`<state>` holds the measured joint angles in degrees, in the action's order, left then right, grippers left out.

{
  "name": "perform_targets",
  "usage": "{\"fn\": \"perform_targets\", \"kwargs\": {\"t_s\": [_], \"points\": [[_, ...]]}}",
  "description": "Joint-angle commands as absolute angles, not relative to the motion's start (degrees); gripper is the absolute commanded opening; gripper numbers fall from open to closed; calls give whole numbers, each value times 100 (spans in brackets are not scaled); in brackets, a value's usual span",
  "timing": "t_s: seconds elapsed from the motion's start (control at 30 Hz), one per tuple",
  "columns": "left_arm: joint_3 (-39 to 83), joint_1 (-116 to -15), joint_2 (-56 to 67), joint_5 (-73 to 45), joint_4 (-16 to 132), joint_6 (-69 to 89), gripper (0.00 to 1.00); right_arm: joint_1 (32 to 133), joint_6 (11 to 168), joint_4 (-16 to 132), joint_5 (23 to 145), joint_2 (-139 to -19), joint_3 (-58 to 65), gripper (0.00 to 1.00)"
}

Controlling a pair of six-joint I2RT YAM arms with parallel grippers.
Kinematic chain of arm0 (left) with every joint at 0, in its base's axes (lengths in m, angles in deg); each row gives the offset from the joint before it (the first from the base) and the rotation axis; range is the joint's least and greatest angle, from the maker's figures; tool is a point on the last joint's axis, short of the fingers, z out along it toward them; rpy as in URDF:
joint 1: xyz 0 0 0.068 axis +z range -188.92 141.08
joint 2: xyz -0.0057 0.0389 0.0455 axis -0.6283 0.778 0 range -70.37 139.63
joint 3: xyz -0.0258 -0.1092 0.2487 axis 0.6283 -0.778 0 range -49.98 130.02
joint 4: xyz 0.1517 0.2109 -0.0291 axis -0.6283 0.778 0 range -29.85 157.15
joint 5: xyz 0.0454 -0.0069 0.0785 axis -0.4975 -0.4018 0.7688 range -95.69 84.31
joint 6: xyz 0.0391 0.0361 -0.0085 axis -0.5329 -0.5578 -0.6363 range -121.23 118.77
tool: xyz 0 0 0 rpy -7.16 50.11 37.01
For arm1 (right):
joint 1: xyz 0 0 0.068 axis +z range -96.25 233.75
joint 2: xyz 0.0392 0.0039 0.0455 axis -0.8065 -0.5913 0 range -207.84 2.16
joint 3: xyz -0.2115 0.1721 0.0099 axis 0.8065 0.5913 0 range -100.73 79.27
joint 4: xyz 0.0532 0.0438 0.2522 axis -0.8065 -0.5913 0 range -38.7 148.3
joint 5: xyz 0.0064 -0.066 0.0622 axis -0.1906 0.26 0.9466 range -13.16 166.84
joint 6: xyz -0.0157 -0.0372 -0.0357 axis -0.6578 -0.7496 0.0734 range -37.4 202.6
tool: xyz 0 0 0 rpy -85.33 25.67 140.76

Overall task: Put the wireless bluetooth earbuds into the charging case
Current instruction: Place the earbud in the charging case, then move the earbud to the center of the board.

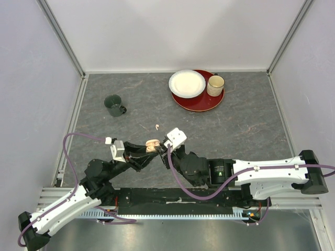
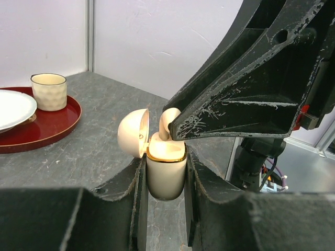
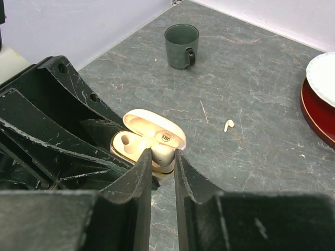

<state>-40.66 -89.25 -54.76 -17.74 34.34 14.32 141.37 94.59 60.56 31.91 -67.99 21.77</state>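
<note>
The cream charging case (image 2: 166, 175) with a gold rim stands upright with its lid open, and my left gripper (image 2: 165, 159) is shut on its body. From above, the case (image 1: 152, 145) hangs just in front of both arms. My right gripper (image 3: 163, 157) is shut on one white earbud (image 3: 164, 150), whose bud end rests at the case's (image 3: 125, 147) open mouth. The left wrist view shows that earbud (image 2: 167, 121) poking into the opening under a right finger (image 2: 246, 94). A second earbud (image 3: 229, 125) lies loose on the grey table (image 1: 157, 126), a little beyond the case.
A dark green mug (image 1: 113, 105) stands at the back left. A red tray (image 1: 201, 100) at the back right carries a white plate (image 1: 187, 83) and a cream cup (image 1: 215, 85). White walls close off the table on three sides.
</note>
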Motion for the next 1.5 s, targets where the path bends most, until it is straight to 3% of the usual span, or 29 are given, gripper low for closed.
{"fn": "perform_targets", "kwargs": {"t_s": [0.0,0.07,0.2,0.27,0.3,0.5,0.7,0.87,1.07,1.33,1.47], "points": [[-3961,-8920,-5543,-1676,2798,1362,2,14261,9657,5672,3535,-6938,1977,15],[-3978,-8920,-5552,-1667,2798,1362,2,14261,9692,5663,3553,-6912,1959,21],[-4005,-8911,-5552,-1659,2789,1362,2,14261,9859,5584,3527,-6860,1793,51],[-4013,-8911,-5543,-1676,2789,1362,2,14243,9930,5575,3570,-6824,1722,58],[-4013,-8911,-5552,-1694,2789,1362,2,14217,9973,5575,3579,-6807,1652,67],[-4031,-8911,-5622,-1694,2842,1362,2,13885,10334,5628,3561,-6394,1476,88],[-4066,-8920,-5736,-1667,2912,1371,2,12979,10965,5584,4106,-5753,1616,97],[-4057,-8920,-5815,-1667,3000,1353,2,12372,11423,5330,4370,-5585,1695,98],[-4031,-8911,-5833,-1650,3087,1309,2,11530,12688,3970,4317,-5778,1502,98],[-4005,-8920,-6114,-1615,3342,1204,2,10113,13208,3046,6144,-6884,1108,98],[-4005,-8911,-6281,-1562,3448,1169,2,9902,12998,2420,6137,-7702,545,98]]}}
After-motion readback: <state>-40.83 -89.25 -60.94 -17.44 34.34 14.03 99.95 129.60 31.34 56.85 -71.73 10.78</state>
